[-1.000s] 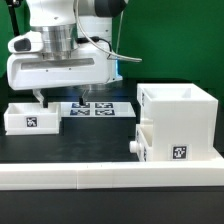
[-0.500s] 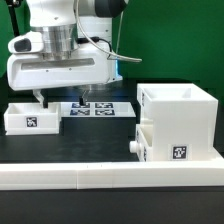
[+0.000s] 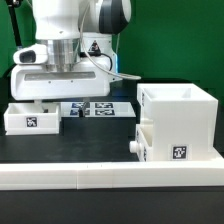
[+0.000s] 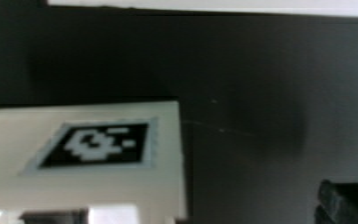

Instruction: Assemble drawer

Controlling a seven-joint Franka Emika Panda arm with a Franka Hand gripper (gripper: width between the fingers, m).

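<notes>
The drawer housing [image 3: 182,118] stands at the exterior view's right, a white cube with a tag low on its front. One tray sits partly in its lower slot, its round knob [image 3: 133,146] sticking out. The second tray [image 3: 30,118] lies loose at the exterior view's left, tag facing front. My gripper [image 3: 50,102] straddles this tray's right wall, open and empty. In the wrist view the tray's tagged face [image 4: 101,145] fills the near side, and one dark finger [image 4: 350,200] shows beyond it over the black table.
The marker board [image 3: 97,108] lies flat behind the loose tray, between it and the housing. A long low white wall strip [image 3: 100,176] runs along the table's front edge. A green backdrop stands behind the arm.
The hand has turned and moved slightly down at the loose tray's right wall, and the arm's upper joint has swung into view. Both trays and the housing have not moved.
</notes>
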